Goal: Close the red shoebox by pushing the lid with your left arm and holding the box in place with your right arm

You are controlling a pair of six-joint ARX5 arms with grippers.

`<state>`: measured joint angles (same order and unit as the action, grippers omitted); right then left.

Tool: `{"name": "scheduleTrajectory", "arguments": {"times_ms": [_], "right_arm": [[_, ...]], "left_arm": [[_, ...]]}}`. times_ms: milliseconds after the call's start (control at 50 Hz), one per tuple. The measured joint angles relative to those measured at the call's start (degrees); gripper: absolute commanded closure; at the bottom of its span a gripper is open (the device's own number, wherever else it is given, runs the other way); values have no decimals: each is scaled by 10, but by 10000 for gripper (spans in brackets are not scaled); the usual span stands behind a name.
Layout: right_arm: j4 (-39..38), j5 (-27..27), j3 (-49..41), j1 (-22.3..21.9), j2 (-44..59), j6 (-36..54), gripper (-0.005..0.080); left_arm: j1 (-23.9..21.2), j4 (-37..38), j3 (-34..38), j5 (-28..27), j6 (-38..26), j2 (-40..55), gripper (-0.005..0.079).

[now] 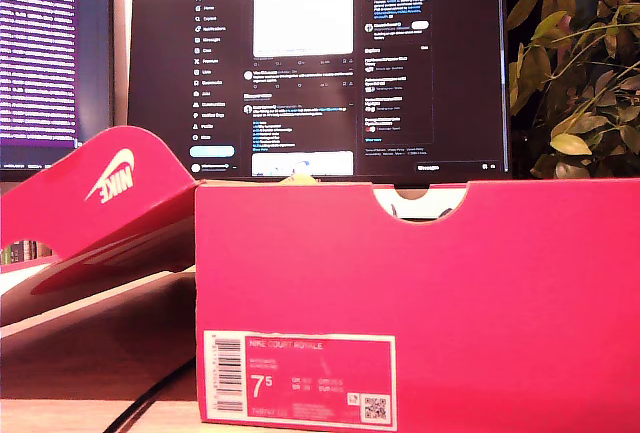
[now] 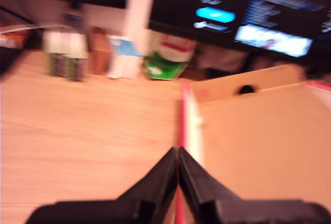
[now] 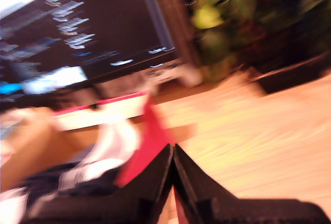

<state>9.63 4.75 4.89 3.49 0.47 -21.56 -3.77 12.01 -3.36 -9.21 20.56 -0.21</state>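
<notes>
First gripper point(image 2: 177, 154) clenched, tips pinched onto the red edge of the open lid point(image 2: 182, 115), which runs straight ahead. Second gripper point(image 3: 172, 151) likewise clenched at the shoebox point(image 1: 420, 303) wall. Box front-centre in exterior view, lid raised at its left.

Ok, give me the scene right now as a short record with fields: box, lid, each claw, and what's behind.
box: red shoebox, size label facing the exterior view
lid: lid open, raised at the exterior view's left, logo showing
first claw: my first gripper, fingers together over the red edge of a cardboard panel, contact unclear
second claw: my second gripper, fingers together by a red wall of the box, contact unclear through blur
exterior view: neither arm visible
background: monitor, plant at the exterior view's right
surface: wooden desk
</notes>
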Motion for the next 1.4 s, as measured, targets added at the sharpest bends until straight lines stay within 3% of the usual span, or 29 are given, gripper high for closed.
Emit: {"name": "scheduleTrajectory", "arguments": {"times_ms": [220, 440, 680, 1060, 1400], "right_arm": [[31, 22, 74, 0, 17, -26, 764], [46, 53, 131, 0, 119, -25, 764], [50, 104, 156, 0, 289, 5, 764], [1, 195, 184, -5, 484, 35, 764], [-59, 238, 184, -5, 598, 36, 764]], "left_arm": [[0, 4, -11, -42, 18, 20, 761], [12, 3, -73, -90, 19, 115, 761], [55, -1, -128, -156, 9, 283, 761], [171, -11, -252, -289, -92, 589, 761], [176, -17, -306, -345, -135, 812, 761]]}}
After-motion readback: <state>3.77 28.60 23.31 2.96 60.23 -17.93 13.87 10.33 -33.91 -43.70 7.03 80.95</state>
